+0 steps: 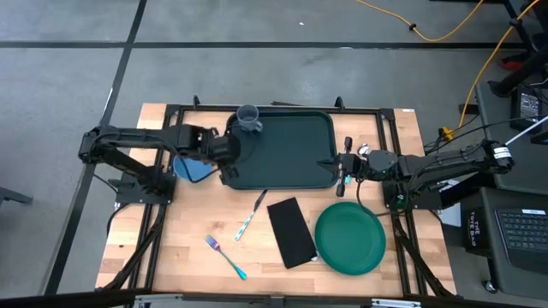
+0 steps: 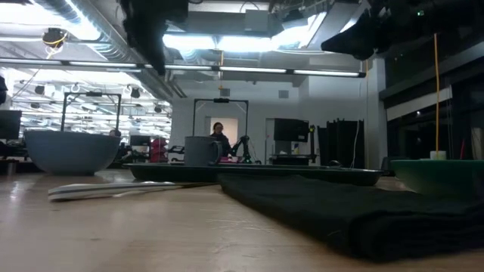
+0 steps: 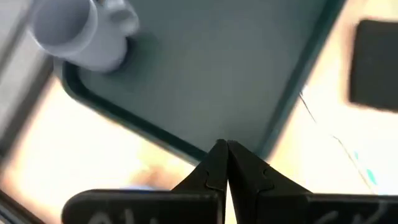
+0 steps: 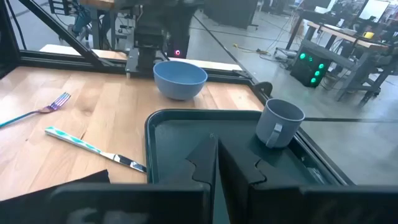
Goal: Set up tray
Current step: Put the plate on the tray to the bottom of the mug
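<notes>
The dark green tray (image 1: 291, 141) lies flat at the table's far middle. A grey-blue mug (image 1: 248, 118) stands upright in its far left corner. My left gripper (image 3: 222, 149) is shut with nothing in it, and hovers above the tray's left rim (image 3: 124, 115), pointing steeply down. My right gripper (image 4: 217, 146) is shut and holds nothing. It hangs nearly level above the tray's right rim (image 1: 336, 162), pointing toward the table's left. In the low view both arms stay high above the table.
A blue bowl (image 1: 190, 168) sits on the table left of the tray, partly under my left arm. Near the front lie a knife (image 1: 251, 218), a purple fork (image 1: 224, 255), a black napkin (image 1: 291, 231) and a round green plate (image 1: 349, 239).
</notes>
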